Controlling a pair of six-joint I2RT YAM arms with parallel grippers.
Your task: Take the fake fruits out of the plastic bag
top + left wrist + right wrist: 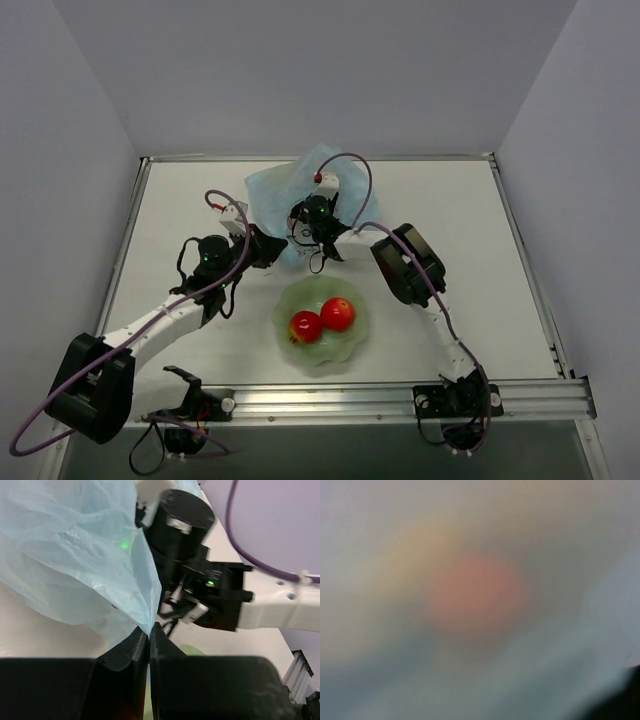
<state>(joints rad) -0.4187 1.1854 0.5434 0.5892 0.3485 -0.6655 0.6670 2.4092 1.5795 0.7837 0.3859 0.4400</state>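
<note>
The light-blue plastic bag (275, 190) lies at the back centre of the table. My left gripper (284, 250) (149, 627) is shut on the bag's (65, 555) lower edge, with the film pinched between the tips. My right arm's wrist (318, 212) (185, 525) reaches into the bag's mouth, and its fingers are hidden inside. The right wrist view is very blurred: an orange round fruit (475, 592) sits close ahead, with a yellowish shape (420, 545) to its upper left, amid pale bag film (545, 670). Two red apples (305, 326) (338, 313) rest in the bowl.
The pale green scalloped bowl (325, 290) stands in front of the bag, between the two arms; a sliver of the bowl (187, 650) shows in the left wrist view. Grey walls enclose the table, and a metal rail (400, 400) runs along the near edge.
</note>
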